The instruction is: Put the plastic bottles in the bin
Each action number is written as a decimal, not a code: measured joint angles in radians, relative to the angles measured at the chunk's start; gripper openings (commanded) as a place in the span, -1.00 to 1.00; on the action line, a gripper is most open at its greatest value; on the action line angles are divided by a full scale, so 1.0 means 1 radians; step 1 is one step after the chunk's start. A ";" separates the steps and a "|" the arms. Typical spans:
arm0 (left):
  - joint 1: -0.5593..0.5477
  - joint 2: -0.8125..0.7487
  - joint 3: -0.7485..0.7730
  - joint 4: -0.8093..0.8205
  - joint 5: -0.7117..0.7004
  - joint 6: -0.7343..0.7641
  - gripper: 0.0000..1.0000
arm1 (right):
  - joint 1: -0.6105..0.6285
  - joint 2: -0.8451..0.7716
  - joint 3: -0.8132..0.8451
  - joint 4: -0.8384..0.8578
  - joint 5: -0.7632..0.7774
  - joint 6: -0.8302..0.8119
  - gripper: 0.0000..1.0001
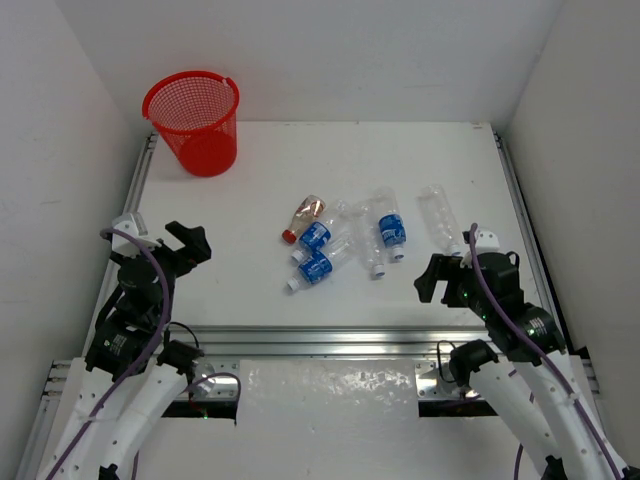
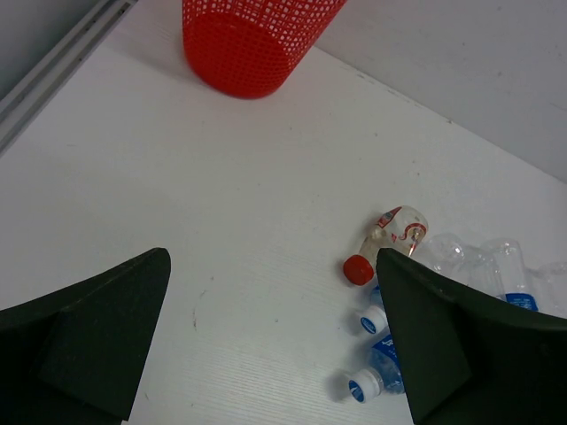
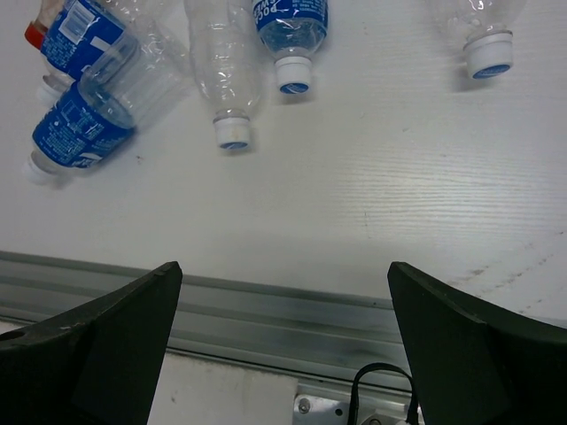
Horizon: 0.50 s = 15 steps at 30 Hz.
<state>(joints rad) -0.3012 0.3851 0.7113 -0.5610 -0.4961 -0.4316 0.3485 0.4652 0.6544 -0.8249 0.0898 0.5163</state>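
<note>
No bottle is seen in the bin, the plastic bottles are left lying on the worktop well apart from it, and left claw and right claw are spread, empty.

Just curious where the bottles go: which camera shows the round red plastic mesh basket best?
The top external view: the round red plastic mesh basket appears whole, rim and open mouth included. The left wrist view catches only its lower part, cut off by the frame. The right wrist view misses it.
</note>
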 measured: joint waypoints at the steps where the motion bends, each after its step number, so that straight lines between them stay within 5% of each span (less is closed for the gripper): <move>1: 0.000 0.000 0.000 0.000 0.000 0.000 0.99 | 0.000 0.000 0.000 0.001 0.002 0.000 0.98; 7: 0.000 0.004 -0.001 0.003 0.013 0.001 0.99 | 0.000 0.059 0.000 0.050 0.011 0.001 0.89; 9: 0.000 0.009 -0.001 0.004 0.020 0.001 0.99 | 0.000 0.141 0.000 0.095 0.032 0.003 0.61; 15: 0.000 0.031 -0.007 0.007 0.039 0.005 0.99 | 0.000 0.441 0.012 0.272 0.112 -0.026 0.48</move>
<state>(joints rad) -0.3012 0.4160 0.7044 -0.5541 -0.4576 -0.4267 0.3481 0.9066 0.6666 -0.5526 0.2020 0.4908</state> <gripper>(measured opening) 0.996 0.760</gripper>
